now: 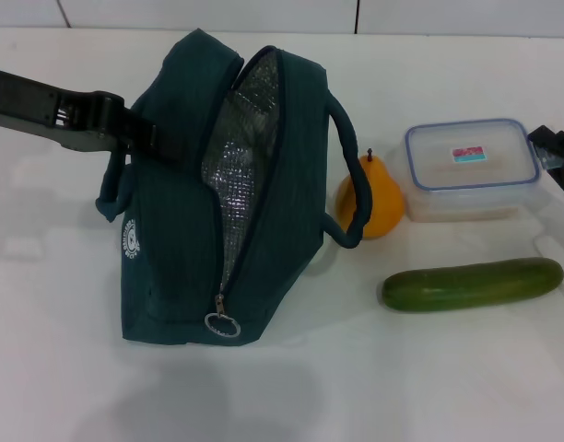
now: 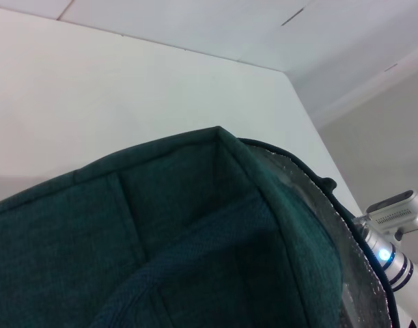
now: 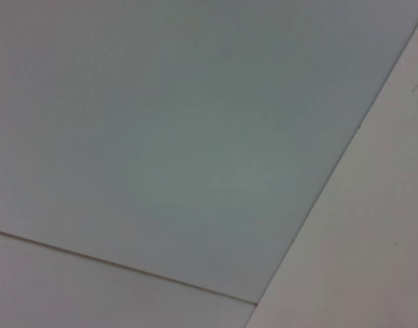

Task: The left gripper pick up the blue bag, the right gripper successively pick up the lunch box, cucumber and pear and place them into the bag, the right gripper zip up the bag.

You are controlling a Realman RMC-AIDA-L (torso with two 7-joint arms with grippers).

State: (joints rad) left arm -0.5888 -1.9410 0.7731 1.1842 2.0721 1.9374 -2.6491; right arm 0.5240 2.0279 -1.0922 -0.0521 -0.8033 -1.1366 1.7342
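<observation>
The blue bag (image 1: 171,249) stands on the white table, left of centre, its zipper open so the silver lining (image 1: 240,157) shows. A metal ring pull (image 1: 222,324) hangs at the near end. My left gripper (image 1: 151,138) reaches in from the left and is shut on the bag's upper left side, by the handle (image 1: 111,198). The bag's fabric (image 2: 161,239) fills the lower part of the left wrist view. The pear (image 1: 372,201) stands just right of the bag, partly behind the other handle. Beyond it is the lunch box (image 1: 471,168), with the cucumber (image 1: 473,284) lying in front. My right gripper (image 1: 558,155) pokes in at the right edge beside the lunch box.
The white table (image 1: 374,387) stretches out in front of the bag and cucumber. A tiled wall (image 1: 264,14) runs along the back. Part of the right arm (image 2: 393,239), with a blue light, shows past the bag in the left wrist view. Only plain pale surfaces appear in the right wrist view.
</observation>
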